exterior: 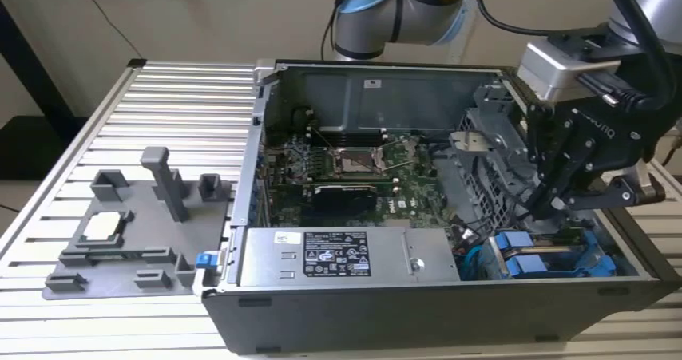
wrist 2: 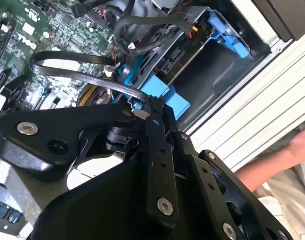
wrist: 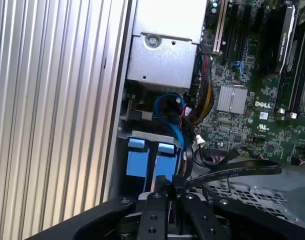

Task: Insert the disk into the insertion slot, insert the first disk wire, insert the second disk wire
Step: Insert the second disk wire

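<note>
The disk sits in the drive bay of the open computer case; its blue carrier end [wrist: 165, 152] [wrist 2: 165, 97] lies beside another blue-framed drive [wrist: 136, 162]. In the exterior view both blue ends [exterior: 520, 255] show at the case's front right corner. My gripper [exterior: 549, 210] [wrist 2: 151, 105] [wrist: 168, 184] reaches down into the bay just above the disk's end. Its fingers are shut on the end of a flat black disk wire [wrist 2: 92, 80] [wrist: 232, 172], which loops away over the motherboard. The wire's connector is hidden between the fingers.
Bundled black, red and yellow cables [wrist: 202, 100] crowd the bay's edge beside the silver power supply [exterior: 335, 254]. The motherboard [exterior: 352, 168] fills the case floor. A grey fixture [exterior: 128, 232] lies on the ribbed table. A person's arm [wrist 2: 272, 167] rests beyond the case wall.
</note>
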Available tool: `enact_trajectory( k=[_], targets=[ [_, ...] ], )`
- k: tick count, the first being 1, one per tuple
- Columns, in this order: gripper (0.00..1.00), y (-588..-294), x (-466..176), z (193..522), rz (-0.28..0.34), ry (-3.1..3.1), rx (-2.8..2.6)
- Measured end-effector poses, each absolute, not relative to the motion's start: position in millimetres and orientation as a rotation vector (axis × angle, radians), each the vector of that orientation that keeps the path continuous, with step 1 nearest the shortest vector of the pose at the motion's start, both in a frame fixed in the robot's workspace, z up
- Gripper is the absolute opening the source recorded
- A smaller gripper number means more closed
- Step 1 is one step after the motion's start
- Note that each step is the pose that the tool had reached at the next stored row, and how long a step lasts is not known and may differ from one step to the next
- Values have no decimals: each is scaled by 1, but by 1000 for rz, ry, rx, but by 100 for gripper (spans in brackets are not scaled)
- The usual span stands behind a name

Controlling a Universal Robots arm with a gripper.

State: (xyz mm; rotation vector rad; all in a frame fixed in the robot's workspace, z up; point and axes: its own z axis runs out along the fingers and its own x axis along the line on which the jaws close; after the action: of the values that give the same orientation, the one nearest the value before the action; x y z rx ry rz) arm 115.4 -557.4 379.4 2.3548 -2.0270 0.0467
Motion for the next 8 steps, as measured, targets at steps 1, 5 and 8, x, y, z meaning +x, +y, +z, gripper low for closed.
enact_trajectory(
  k=[1,5,8],
  targets=[
    [16,-559,118,379,42,-2026,2353],
    [16,-564,123,378,31,-2023,2351],
    [16,-568,123,377,26,-2029,2350]
  ],
)
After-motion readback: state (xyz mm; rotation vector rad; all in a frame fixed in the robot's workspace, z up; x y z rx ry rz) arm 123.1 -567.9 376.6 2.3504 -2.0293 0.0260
